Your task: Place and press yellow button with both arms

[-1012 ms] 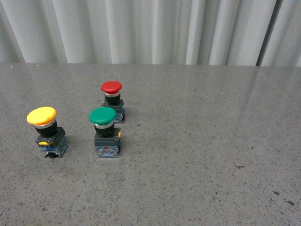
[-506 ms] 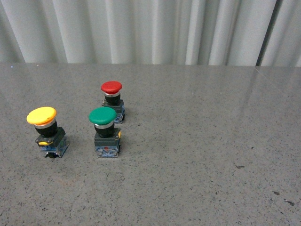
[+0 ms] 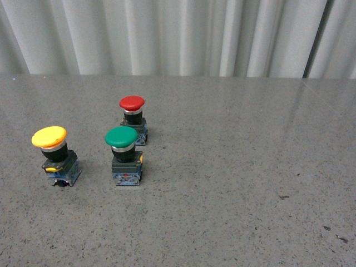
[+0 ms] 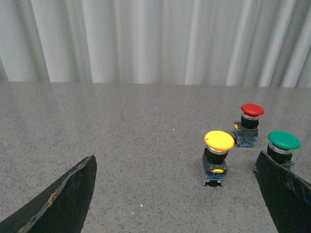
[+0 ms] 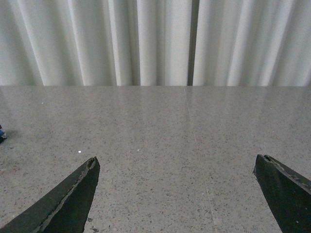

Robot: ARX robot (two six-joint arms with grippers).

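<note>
The yellow button (image 3: 54,155) stands upright on the grey table at the left in the front view. It also shows in the left wrist view (image 4: 217,155), ahead of my left gripper (image 4: 177,194) and nearer its right finger. That gripper is open and empty, well short of the button. My right gripper (image 5: 177,194) is open and empty over bare table; no yellow button shows in its view. Neither arm shows in the front view.
A green-capped switch (image 3: 124,154) stands to the right of the yellow one, and a red-capped switch (image 3: 133,119) stands behind the green one. Both show in the left wrist view, green (image 4: 282,146) and red (image 4: 250,123). A pleated white curtain (image 3: 178,33) backs the table.
</note>
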